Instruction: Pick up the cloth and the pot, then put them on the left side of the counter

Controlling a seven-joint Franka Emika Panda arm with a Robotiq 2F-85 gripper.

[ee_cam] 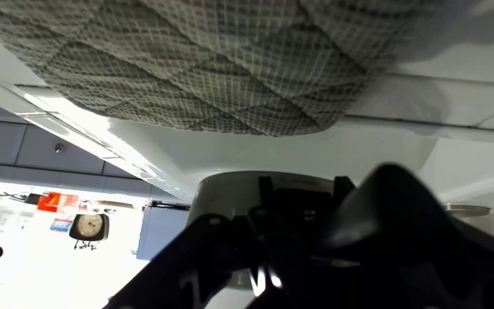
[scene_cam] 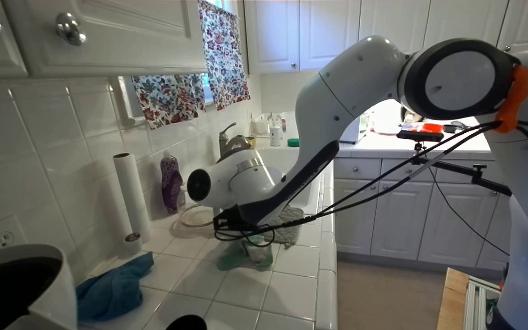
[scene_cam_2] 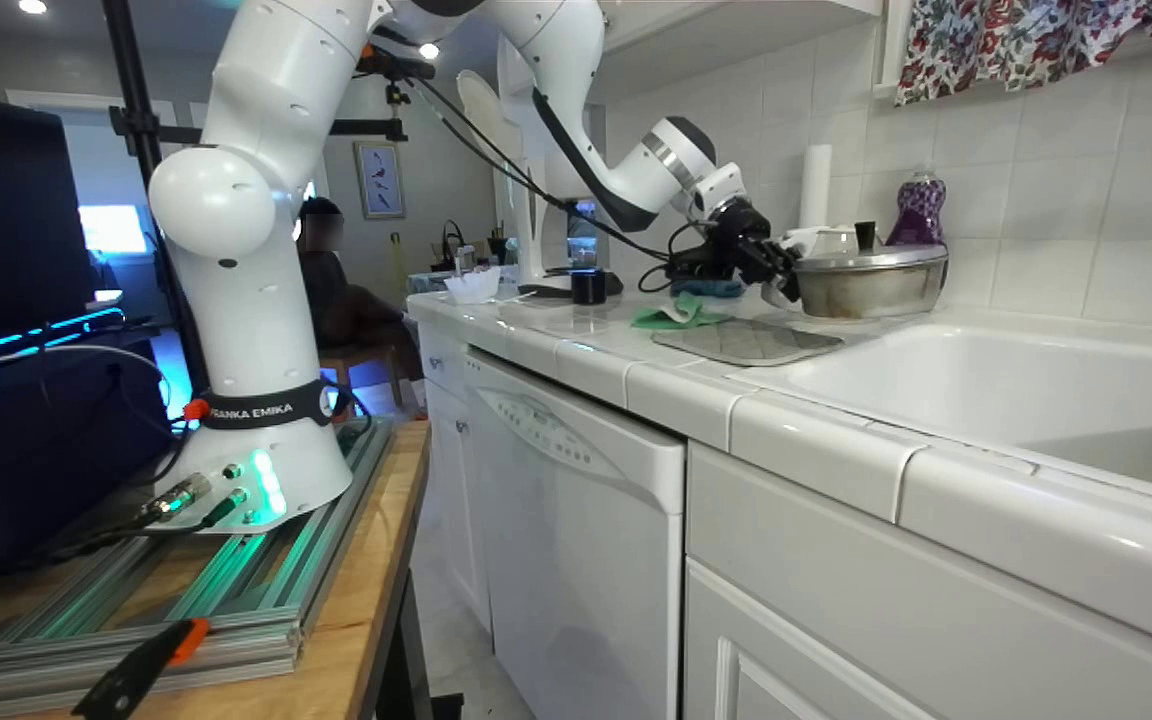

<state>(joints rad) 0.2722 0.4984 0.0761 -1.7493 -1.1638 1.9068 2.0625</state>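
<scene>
In an exterior view the gripper (scene_cam_2: 784, 276) is right at the side of the lidded pot (scene_cam_2: 874, 288), near the sink (scene_cam_2: 1016, 375); how wide its fingers stand, or whether they hold anything, I can't tell from here. The green cloth (scene_cam_2: 678, 316) lies on the counter (scene_cam_2: 571, 328) beside the mat (scene_cam_2: 748, 342), a blue towel (scene_cam: 115, 288) well apart.

In an exterior view we're kinda looking down along the white tiled table (scene_cam: 287, 293) toward the white sink (scene_cam: 271, 156). In an exterior view we're facing back the opposite way from the sink end, robot's round white base (scene_cam_2: 254, 455) fairly near. Both share the gray quilted pad (scene_cam_2: 748, 342). Wrist cam's upside down, super close to that pad, facing across the sink.
</scene>
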